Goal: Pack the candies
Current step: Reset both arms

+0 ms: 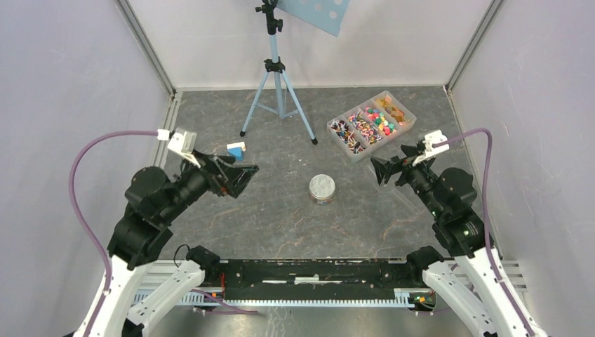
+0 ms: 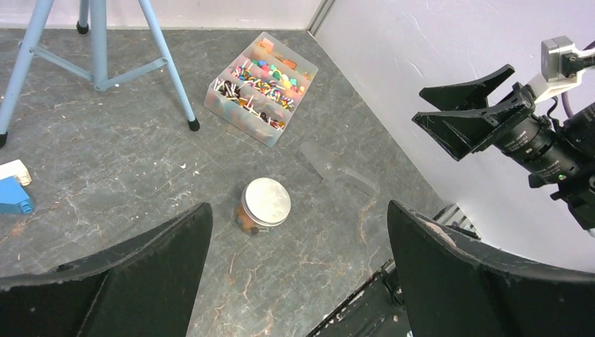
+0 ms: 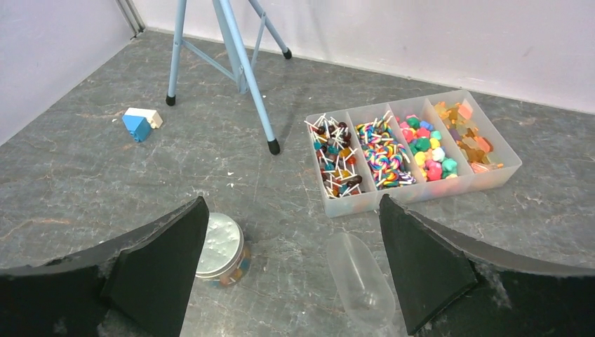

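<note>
Grey marbled surface: the candies sit sorted in the divided tray at far right, with what look like more inside the lidded jar at centre. Your left gripper and right gripper both hang spread wide, empty. Steady the jar before touching its lid, and avoid the scoop.
</note>
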You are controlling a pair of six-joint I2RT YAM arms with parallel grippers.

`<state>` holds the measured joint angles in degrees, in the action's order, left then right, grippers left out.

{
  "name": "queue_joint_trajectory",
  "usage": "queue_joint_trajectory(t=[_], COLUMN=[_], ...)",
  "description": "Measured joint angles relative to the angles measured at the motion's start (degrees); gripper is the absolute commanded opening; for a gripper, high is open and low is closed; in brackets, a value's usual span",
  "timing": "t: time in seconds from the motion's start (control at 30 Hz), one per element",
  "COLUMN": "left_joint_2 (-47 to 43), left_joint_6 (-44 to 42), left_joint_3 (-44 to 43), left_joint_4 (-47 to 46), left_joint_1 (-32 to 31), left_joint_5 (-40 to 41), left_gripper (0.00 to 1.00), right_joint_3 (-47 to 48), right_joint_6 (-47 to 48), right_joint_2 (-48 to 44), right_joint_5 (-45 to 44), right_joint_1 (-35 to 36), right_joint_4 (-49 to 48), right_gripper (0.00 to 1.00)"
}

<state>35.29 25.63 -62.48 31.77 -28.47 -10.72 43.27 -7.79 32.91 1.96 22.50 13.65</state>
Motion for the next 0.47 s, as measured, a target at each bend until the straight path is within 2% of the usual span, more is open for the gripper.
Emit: queue_joint_trajectory(t=[0.27, 0.47], left_joint_2=[-9.5, -11.1], left_joint_6=[0.0, 0.0], left_joint_3=[4.5, 5.2], left_joint_4=[1.1, 1.4], left_joint_1=[0.0, 0.0], left_joint_5=[-0.3, 0.1], left_gripper=[1.00, 1.00], right_joint_3=[-3.7, -3.8], right_joint_6=[-0.9, -1.6], right_joint_2=[-4.8, -4.0], right_joint_5=[-0.9, -2.2], right_joint_1=[0.0, 0.0], right_joint_4=[-0.2, -0.2], right_gripper=[0.98, 0.98])
